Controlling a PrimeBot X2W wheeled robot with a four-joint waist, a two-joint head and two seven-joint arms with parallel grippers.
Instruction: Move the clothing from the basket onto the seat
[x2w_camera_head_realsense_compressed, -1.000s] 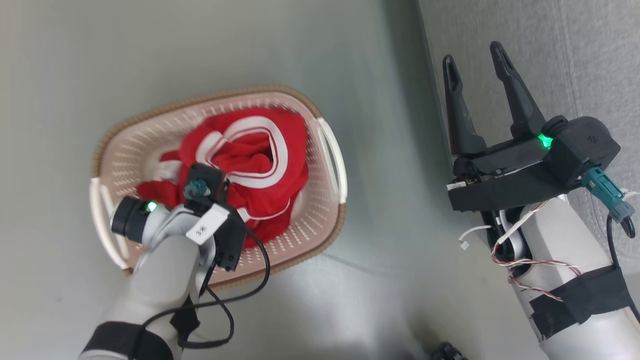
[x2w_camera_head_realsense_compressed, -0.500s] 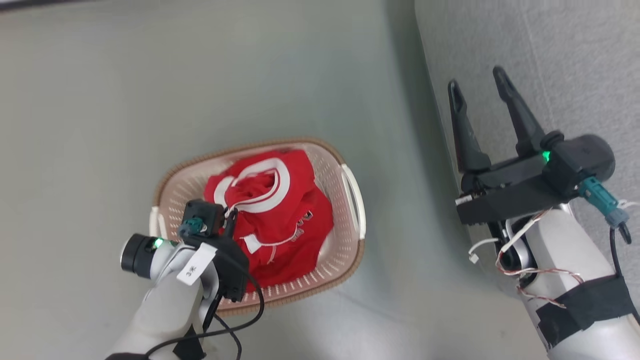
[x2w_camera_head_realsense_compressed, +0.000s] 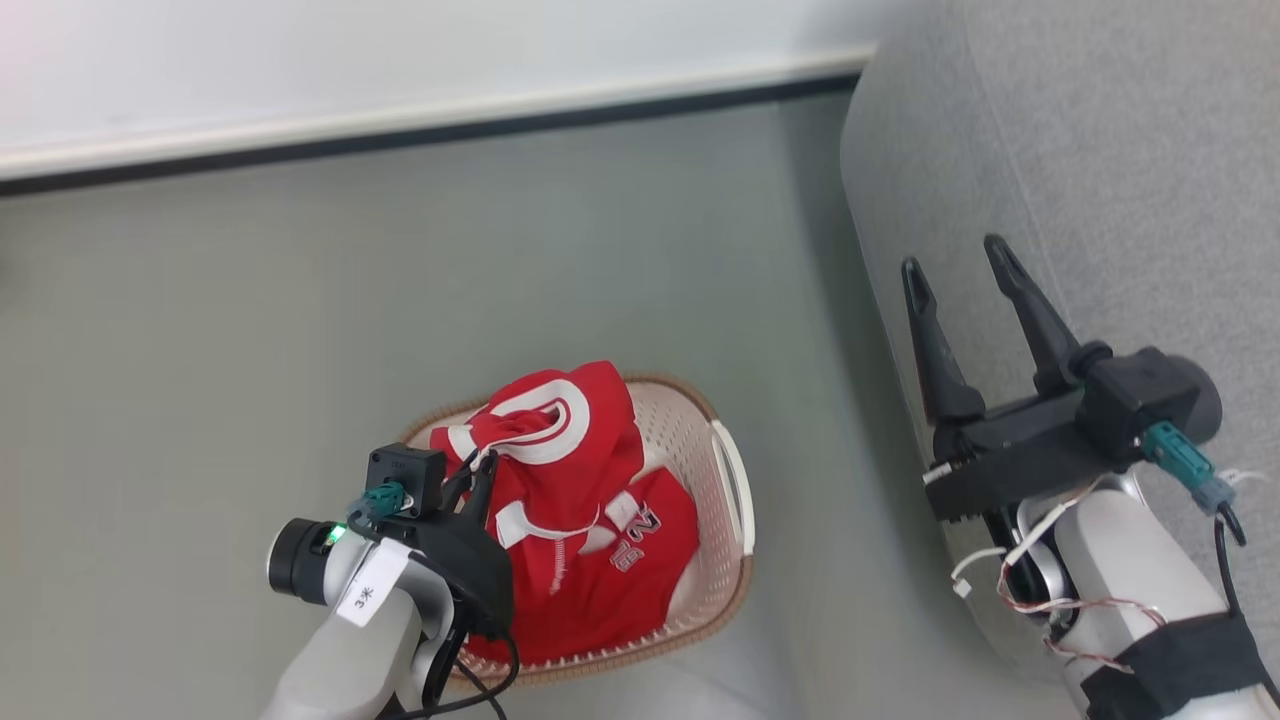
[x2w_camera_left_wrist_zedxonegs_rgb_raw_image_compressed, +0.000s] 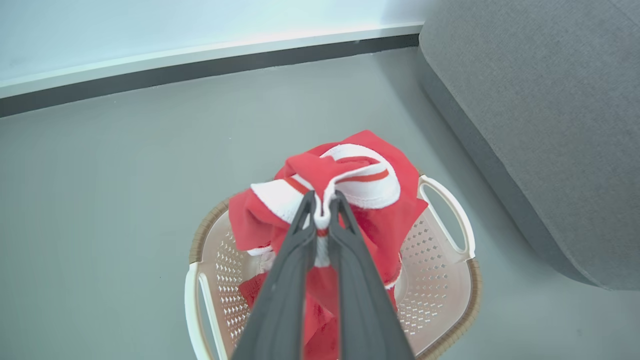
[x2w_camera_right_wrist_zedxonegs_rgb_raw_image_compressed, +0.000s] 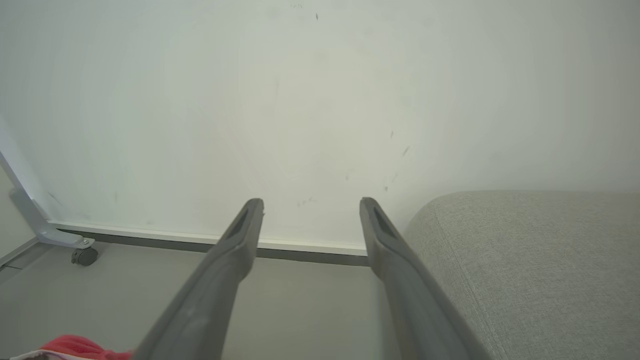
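Observation:
Red clothing (x2w_camera_head_realsense_compressed: 570, 500) with white stripe trim and white numerals is bunched in the cream basket (x2w_camera_head_realsense_compressed: 690, 625) on the floor. My left gripper (x2w_camera_head_realsense_compressed: 478, 470) is shut on a white-trimmed fold, and that part of the clothing (x2w_camera_left_wrist_zedxonegs_rgb_raw_image_compressed: 370, 170) is pulled up above the basket (x2w_camera_left_wrist_zedxonegs_rgb_raw_image_compressed: 440, 280) while the rest hangs inside. To the right, my right gripper (x2w_camera_head_realsense_compressed: 953, 255) is open and empty over the edge of the grey seat (x2w_camera_head_realsense_compressed: 1100, 150). In the right wrist view the right gripper (x2w_camera_right_wrist_zedxonegs_rgb_raw_image_compressed: 311, 202) points at the wall, beside the seat (x2w_camera_right_wrist_zedxonegs_rgb_raw_image_compressed: 540, 260). The left wrist view has the seat (x2w_camera_left_wrist_zedxonegs_rgb_raw_image_compressed: 540, 125) at its right.
A white wall with a dark baseboard (x2w_camera_head_realsense_compressed: 400, 110) runs behind the basket across grey floor. A grey frame on a caster wheel (x2w_camera_right_wrist_zedxonegs_rgb_raw_image_compressed: 82, 255) stands by the wall at the left of the right wrist view. A strip of floor separates basket and seat.
The head camera has tilted up, bringing the wall into view. My left gripper has lifted the clothing higher from the basket, exposing the numerals. The right gripper stays open.

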